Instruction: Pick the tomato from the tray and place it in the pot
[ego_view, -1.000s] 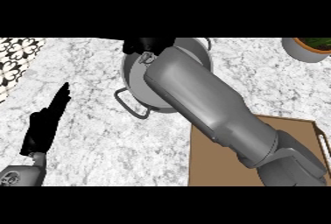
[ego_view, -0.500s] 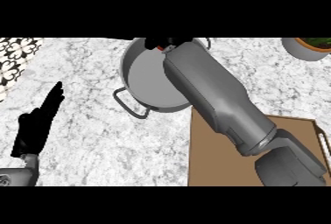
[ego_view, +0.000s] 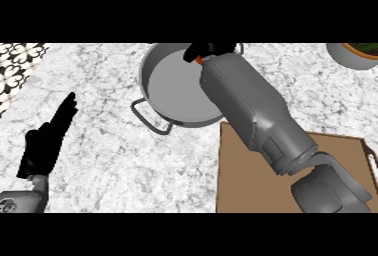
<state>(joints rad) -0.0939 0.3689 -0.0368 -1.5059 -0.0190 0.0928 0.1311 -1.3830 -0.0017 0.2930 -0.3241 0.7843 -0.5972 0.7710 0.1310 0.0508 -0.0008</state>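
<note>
A grey pot (ego_view: 173, 82) with dark handles stands at the back middle of the marble counter. My right hand (ego_view: 204, 50) hangs over the pot's far right side, fingers curled round the tomato (ego_view: 199, 59), of which only a small red-orange sliver shows under the hand. The grey right forearm runs from the tray across the pot's right rim and hides that part. The brown tray (ego_view: 240, 190) lies at the lower right, with the arm over it. My left hand (ego_view: 48, 137) rests open at the left, fingers straight and pointing up.
A bowl with green leaves (ego_view: 358, 52) sits at the back right corner. A black-and-white patterned tile strip (ego_view: 16, 65) borders the counter at the upper left. Bare marble lies between the left hand and the pot.
The right arm has swung to the right over the pot, carrying the tomato toward the pot's right rim. The whole view has hardly shifted, so the pot sits in about the same place. The left hand stays open.
</note>
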